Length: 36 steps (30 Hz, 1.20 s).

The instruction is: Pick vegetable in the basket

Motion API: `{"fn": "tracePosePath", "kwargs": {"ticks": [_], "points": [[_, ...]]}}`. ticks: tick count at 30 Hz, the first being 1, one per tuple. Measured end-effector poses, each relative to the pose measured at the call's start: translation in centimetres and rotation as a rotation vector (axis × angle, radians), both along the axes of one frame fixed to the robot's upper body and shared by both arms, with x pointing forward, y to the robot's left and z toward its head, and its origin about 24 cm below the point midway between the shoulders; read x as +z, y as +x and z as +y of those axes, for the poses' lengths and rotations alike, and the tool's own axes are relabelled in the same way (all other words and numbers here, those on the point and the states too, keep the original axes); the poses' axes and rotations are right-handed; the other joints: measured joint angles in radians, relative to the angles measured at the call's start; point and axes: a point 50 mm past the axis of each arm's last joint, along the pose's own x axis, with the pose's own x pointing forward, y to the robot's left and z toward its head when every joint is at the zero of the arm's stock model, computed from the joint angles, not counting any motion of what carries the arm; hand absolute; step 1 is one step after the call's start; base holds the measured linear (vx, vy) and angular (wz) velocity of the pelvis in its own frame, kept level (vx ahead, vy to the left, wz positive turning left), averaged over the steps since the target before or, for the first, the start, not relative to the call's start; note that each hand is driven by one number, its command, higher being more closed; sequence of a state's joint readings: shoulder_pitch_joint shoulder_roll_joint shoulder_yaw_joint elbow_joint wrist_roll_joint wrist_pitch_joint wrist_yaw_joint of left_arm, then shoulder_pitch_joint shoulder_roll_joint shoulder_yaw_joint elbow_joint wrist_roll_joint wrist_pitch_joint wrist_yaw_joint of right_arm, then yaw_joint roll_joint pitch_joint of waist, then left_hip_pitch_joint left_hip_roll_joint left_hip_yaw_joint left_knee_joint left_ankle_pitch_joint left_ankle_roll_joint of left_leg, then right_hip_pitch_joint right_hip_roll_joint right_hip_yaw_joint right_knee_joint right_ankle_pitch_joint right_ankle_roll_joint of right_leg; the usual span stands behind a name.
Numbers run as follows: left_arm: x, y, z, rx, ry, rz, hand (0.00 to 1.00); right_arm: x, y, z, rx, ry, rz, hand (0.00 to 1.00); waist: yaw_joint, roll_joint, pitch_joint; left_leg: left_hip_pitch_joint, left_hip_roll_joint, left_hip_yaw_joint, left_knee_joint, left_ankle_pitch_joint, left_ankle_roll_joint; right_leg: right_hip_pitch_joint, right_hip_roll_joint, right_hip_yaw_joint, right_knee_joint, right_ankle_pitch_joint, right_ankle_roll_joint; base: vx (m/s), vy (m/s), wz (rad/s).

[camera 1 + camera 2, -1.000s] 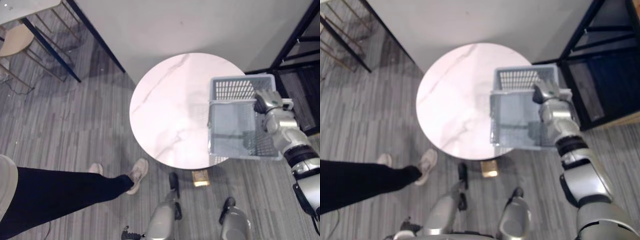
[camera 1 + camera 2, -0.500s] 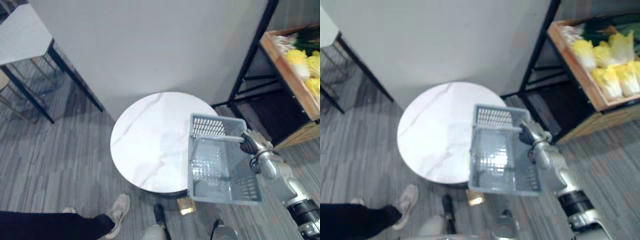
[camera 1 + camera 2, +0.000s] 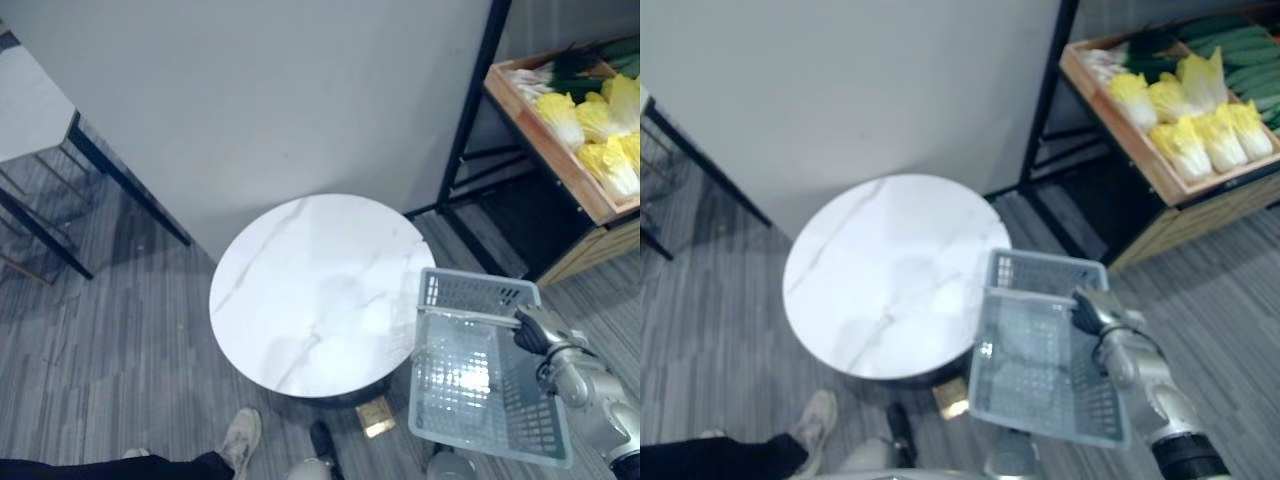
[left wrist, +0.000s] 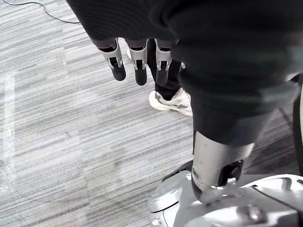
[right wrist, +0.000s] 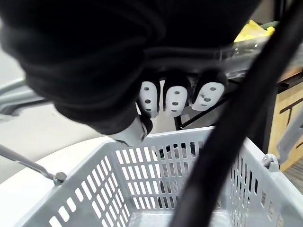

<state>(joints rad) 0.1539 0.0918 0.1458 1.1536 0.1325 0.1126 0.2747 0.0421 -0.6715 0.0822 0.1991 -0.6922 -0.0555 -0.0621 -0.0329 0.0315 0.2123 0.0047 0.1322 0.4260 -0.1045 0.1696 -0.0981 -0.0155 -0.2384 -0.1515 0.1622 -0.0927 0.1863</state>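
A pale grey plastic basket (image 3: 470,292) has slotted lattice walls. The round counter (image 3: 300,290) is white marble, crossed by thin grey veins. The floor (image 3: 100,370) is grey, streaked like wood planks. A tan wooden crate (image 3: 1225,205) holds bright yellow cabbages (image 3: 1185,135) and dark green cucumbers (image 3: 1240,42). The right hand (image 3: 1095,310) is silver with a dark cover. A person's shoe (image 3: 240,437) is off-white, the trouser leg (image 3: 710,460) black.
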Motion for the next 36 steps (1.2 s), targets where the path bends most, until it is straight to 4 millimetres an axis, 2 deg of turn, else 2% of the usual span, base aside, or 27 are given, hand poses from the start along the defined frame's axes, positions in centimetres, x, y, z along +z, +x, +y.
{"fn": "tracePosePath", "kwargs": {"ticks": [3,5,8,9,10,11,12,13,14,15,16,19,20,21,22,24,25,26,27,28,29,31,32,33,34,35,36], "points": [[0.0,0.1,-0.1,-0.008,0.000,-0.001,0.00,0.5,0.1,-0.8,-0.031,-0.008,-0.025,1.00,-0.005,-0.011,0.002,0.014,0.000,0.004,0.012,-0.015,0.005,-0.010,-0.010,0.005,0.046,-0.010,-0.003,0.02,-0.006,-0.05],[0.1,0.5,0.0,-0.037,0.007,-0.009,0.00,1.3,0.1,-1.6,-0.068,-0.010,-0.067,1.00,-0.017,-0.021,0.008,-0.013,-0.009,0.005,0.076,-0.052,0.010,-0.027,-0.032,0.006,0.089,-0.028,0.001,-0.03,0.015,0.06],[0.2,1.3,0.3,-0.083,0.018,-0.014,0.00,3.1,0.1,-2.9,-0.129,-0.013,-0.149,1.00,-0.029,-0.034,0.015,-0.031,-0.028,0.035,0.164,-0.100,0.042,-0.040,-0.071,0.037,0.101,-0.029,0.016,-0.06,0.101,-0.19],[0.2,1.4,0.5,-0.091,0.021,-0.014,0.00,3.9,0.1,-3.1,-0.144,-0.011,-0.189,1.00,-0.041,-0.040,0.015,-0.057,-0.028,0.050,0.216,-0.127,0.054,-0.052,-0.081,0.053,0.093,-0.024,0.023,-0.07,0.158,-0.38],[0.3,1.8,0.8,-0.097,0.031,-0.022,0.00,5.1,0.0,-3.1,-0.176,0.003,-0.269,1.00,-0.062,-0.051,0.016,-0.129,-0.010,0.087,0.350,-0.189,0.083,-0.081,-0.094,0.065,0.058,0.004,0.007,-0.09,0.182,-0.47],[0.4,2.0,1.1,-0.100,0.037,-0.026,0.00,5.4,0.1,-3.0,-0.184,0.015,-0.298,1.00,-0.074,-0.064,0.022,-0.155,-0.006,0.106,0.415,-0.218,0.087,-0.091,-0.099,0.076,0.036,0.017,-0.018,-0.10,0.242,-0.80],[0.5,2.1,1.5,-0.107,0.052,-0.021,0.00,5.6,0.1,-2.7,-0.199,0.033,-0.324,1.00,-0.080,-0.067,0.031,-0.157,-0.004,0.145,0.439,-0.258,0.086,-0.080,-0.102,0.043,-0.046,-0.007,-0.120,-0.04,0.295,-1.28],[0.4,2.3,1.0,-0.116,0.037,-0.014,0.00,6.0,0.3,-2.6,-0.205,0.038,-0.355,1.00,-0.074,-0.022,0.047,-0.104,0.027,0.217,0.329,-0.269,0.160,-0.101,-0.095,-0.048,0.041,-0.022,-0.152,-0.02,0.326,-1.47],[0.5,2.7,1.2,-0.118,0.044,-0.023,0.00,6.0,0.4,-2.3,-0.202,0.046,-0.362,1.00,-0.072,-0.022,0.067,-0.084,0.043,0.261,0.304,-0.260,0.168,-0.129,-0.099,-0.078,0.157,-0.026,-0.157,-0.02,0.350,-1.70],[0.7,3.0,1.7,-0.125,0.061,-0.035,0.00,5.8,0.6,-1.9,-0.182,0.049,-0.354,1.00,-0.065,-0.033,0.076,-0.058,0.057,0.325,0.263,-0.250,0.172,-0.153,-0.099,-0.161,0.325,-0.039,-0.178,-0.07,0.366,-1.73],[0.8,3.1,2.2,-0.130,0.069,-0.035,0.00,6.0,0.8,-1.5,-0.164,0.054,-0.360,1.00,-0.049,-0.054,0.083,-0.020,0.062,0.402,0.231,-0.244,0.175,-0.122,-0.107,-0.231,0.413,-0.045,-0.186,-0.08,0.344,-1.78],[1.0,2.9,3.1,-0.126,0.090,-0.027,0.00,6.8,1.6,-1.0,-0.124,0.058,-0.398,1.00,-0.016,-0.096,0.067,0.021,0.071,0.564,0.209,-0.244,0.174,-0.040,-0.143,-0.285,0.500,-0.051,-0.185,-0.12,0.224,-1.94],[1.1,2.9,3.6,-0.108,0.097,-0.029,0.00,7.2,2.0,-0.7,-0.105,0.056,-0.408,1.00,-0.011,-0.107,0.060,0.016,0.084,0.643,0.217,-0.243,0.174,0.003,-0.164,-0.283,0.506,-0.047,-0.176,-0.14,0.110,-1.50],[1.1,2.9,3.7,-0.105,0.098,-0.029,0.00,7.2,2.1,-0.6,-0.100,0.056,-0.409,1.00,-0.009,-0.109,0.059,0.014,0.088,0.658,0.220,-0.243,0.174,0.009,-0.169,-0.283,0.503,-0.045,-0.173,-0.18,0.062,-1.64],[1.2,2.9,3.8,-0.089,0.101,-0.032,0.00,7.2,2.4,-0.1,-0.078,0.060,-0.406,1.00,0.002,-0.116,0.054,0.010,0.109,0.721,0.242,-0.243,0.174,0.035,-0.188,-0.280,0.485,-0.035,-0.158,-0.17,-0.025,-1.46],[1.3,2.8,4.4,-0.066,0.116,-0.034,0.00,6.8,2.6,0.8,-0.037,0.068,-0.387,1.00,0.010,-0.130,0.041,-0.016,0.159,0.796,0.301,-0.244,0.175,0.063,-0.196,-0.291,0.402,-0.001,-0.101,-0.23,-0.163,-1.50],[1.4,2.7,4.8,-0.050,0.128,-0.035,0.00,6.5,2.9,1.7,-0.001,0.072,-0.377,1.00,0.012,-0.140,0.031,-0.040,0.201,0.846,0.352,-0.245,0.179,0.078,-0.184,-0.321,0.277,0.044,-0.038,-0.19,-0.308,-1.13],[1.5,2.7,5.0,-0.048,0.133,-0.035,0.00,6.5,3.0,2.1,0.016,0.074,-0.375,1.00,0.017,-0.147,0.027,-0.048,0.220,0.875,0.376,-0.244,0.184,0.081,-0.177,-0.337,0.207,0.078,-0.019,-0.18,-0.368,-1.37],[1.5,2.8,4.9,-0.037,0.131,-0.034,0.00,6.6,3.3,2.6,0.039,0.074,-0.375,1.00,0.017,-0.142,0.026,-0.060,0.259,0.914,0.408,-0.232,0.199,0.107,-0.134,-0.356,0.089,0.040,0.040,-0.23,-0.441,-1.15],[1.2,2.2,4.1,-0.024,0.115,-0.014,0.00,6.4,3.3,2.4,0.038,0.066,-0.365,1.00,0.006,-0.099,0.020,-0.075,0.298,0.926,0.422,-0.211,0.205,0.114,-0.074,-0.368,0.000,0.036,0.047,-0.26,-0.443,-0.98],[0.9,1.9,3.6,-0.020,0.099,-0.001,0.00,6.3,3.1,2.2,0.032,0.056,-0.354,1.00,0.001,-0.077,0.014,-0.080,0.320,0.927,0.426,-0.199,0.201,0.116,-0.050,-0.372,-0.028,0.036,0.047,-0.31,-0.484,-0.50],[0.4,0.4,2.2,-0.013,0.064,0.038,0.00,5.1,1.8,0.6,-0.020,0.016,-0.291,1.00,-0.033,-0.021,0.001,-0.082,0.387,0.897,0.446,-0.163,0.190,0.166,0.023,-0.400,-0.111,0.036,0.046,-0.20,-0.297,-0.09],[0.4,0.0,2.0,-0.015,0.056,0.046,0.00,4.9,1.7,0.4,-0.028,0.007,-0.278,1.00,-0.037,-0.011,-0.002,-0.076,0.399,0.884,0.449,-0.153,0.184,0.170,0.031,-0.397,-0.116,0.036,0.045,-0.16,-0.178,-0.33],[0.2,-0.7,1.6,-0.020,0.043,0.061,0.00,4.6,1.4,0.1,-0.034,-0.002,-0.260,1.00,-0.033,-0.004,-0.002,-0.050,0.413,0.826,0.469,-0.131,0.159,0.175,0.032,-0.371,-0.116,0.024,0.023,-0.15,-0.143,-0.69],[0.1,-1.1,1.2,-0.021,0.030,0.069,0.00,4.3,1.3,0.0,-0.033,-0.001,-0.252,1.00,-0.023,-0.005,-0.001,-0.045,0.417,0.738,0.485,-0.110,0.140,0.172,0.032,-0.335,-0.117,0.022,0.020,-0.15,-0.150,-1.04],[0.0,-1.4,0.7,-0.024,0.016,0.076,0.00,4.1,1.2,0.1,-0.028,0.004,-0.245,1.00,-0.013,-0.009,0.001,-0.051,0.411,0.611,0.499,-0.086,0.104,0.160,0.028,-0.290,-0.112,0.021,0.017,-0.18,-0.118,-1.22],[-0.1,-1.7,0.0,-0.023,-0.002,0.077,0.00,3.8,1.2,0.3,-0.023,0.014,-0.234,1.00,-0.008,-0.007,0.000,-0.069,0.378,0.421,0.500,-0.098,0.056,0.138,0.019,-0.231,-0.109,0.026,0.009,-0.15,-0.024,-1.30]]}}
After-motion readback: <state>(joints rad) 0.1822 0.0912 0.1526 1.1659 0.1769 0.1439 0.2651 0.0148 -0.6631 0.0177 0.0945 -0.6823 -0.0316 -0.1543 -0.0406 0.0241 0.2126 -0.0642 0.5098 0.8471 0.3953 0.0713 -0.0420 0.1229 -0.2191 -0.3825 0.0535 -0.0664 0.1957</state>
